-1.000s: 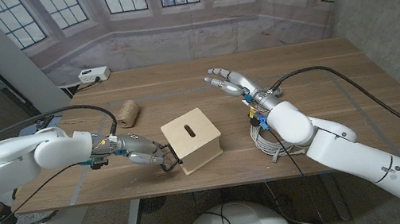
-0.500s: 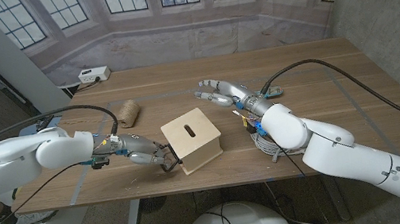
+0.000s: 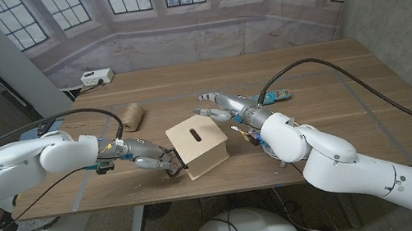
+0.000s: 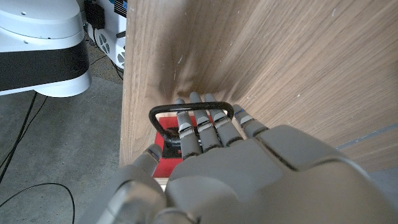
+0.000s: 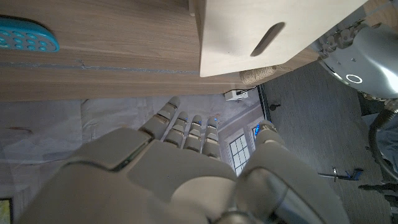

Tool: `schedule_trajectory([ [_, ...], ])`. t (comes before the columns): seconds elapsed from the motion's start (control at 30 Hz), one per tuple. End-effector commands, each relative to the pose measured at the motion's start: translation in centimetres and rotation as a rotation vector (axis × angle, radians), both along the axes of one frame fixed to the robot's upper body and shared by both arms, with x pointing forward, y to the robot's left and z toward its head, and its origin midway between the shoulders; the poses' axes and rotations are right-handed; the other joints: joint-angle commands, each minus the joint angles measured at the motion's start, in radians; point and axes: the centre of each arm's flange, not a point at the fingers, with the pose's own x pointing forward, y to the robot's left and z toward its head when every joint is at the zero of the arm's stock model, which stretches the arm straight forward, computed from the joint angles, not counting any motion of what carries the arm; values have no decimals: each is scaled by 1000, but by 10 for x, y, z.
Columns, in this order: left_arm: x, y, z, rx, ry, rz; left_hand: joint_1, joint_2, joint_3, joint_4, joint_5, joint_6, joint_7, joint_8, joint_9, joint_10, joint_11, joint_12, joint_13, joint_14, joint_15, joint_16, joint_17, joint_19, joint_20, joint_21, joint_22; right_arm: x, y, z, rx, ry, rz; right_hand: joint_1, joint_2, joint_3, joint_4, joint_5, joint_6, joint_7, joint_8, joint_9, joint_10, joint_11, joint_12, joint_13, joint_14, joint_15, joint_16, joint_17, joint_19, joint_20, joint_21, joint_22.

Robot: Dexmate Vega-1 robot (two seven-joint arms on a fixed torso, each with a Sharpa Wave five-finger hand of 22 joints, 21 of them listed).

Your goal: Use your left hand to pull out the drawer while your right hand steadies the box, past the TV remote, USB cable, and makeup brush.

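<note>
Your left hand (image 3: 149, 158) hooks its fingers through the drawer handle (image 4: 189, 112) at the box's (image 3: 197, 143) eight o'clock. Your right hand (image 3: 221, 105), fingers spread, hovers at its one o'clock.

Table (image 3: 332, 71); box (image 3: 197, 144), twine (image 3: 133, 115), remote (image 3: 275, 97)

The box (image 3: 197, 144) sat near the table's (image 3: 322, 60) front edge, about mid-width. The left hand (image 3: 151, 158) lay just left of it, fingers hooked through the drawer handle (image 3: 175, 168) at the box's near-left corner. The right hand (image 3: 221, 105) hovered just beyond the box's far-right corner — touching or not, hard to tell. A twine spool (image 3: 133, 115) stood far-left of the box; the remote (image 3: 276, 97) lay to the right — behind the right arm. A power strip (image 3: 96, 77) sat at the far-left corner.
</note>
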Motion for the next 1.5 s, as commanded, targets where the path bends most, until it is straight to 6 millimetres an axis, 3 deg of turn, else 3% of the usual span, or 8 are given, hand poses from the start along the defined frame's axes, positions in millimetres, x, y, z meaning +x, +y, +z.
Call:
schedule_trajectory([
  [0.03,4,0,1,0,4,-4,-4,9,-3,-1,5,7,1,-5,4,12,0,-3,1,9,0,-2,3,2,3,2,2,-4,13,-9,-85,-12,-40,-10,3,1,7,0,-7,2,-3,4,-8,-2,-3,1,-9,-13,4,5,-7,1,-1,0],
  [1.5,13,-2,2,0,11,-13,-3,13,-9,-1,6,6,2,-15,5,18,0,-24,4,16,2,-10,3,1,2,3,2,-20,37,-37,-301,-3,-124,-83,26,-6,65,12,-27,-10,-1,4,-38,-29,-5,-1,-28,-26,6,9,-50,-10,1,0],
])
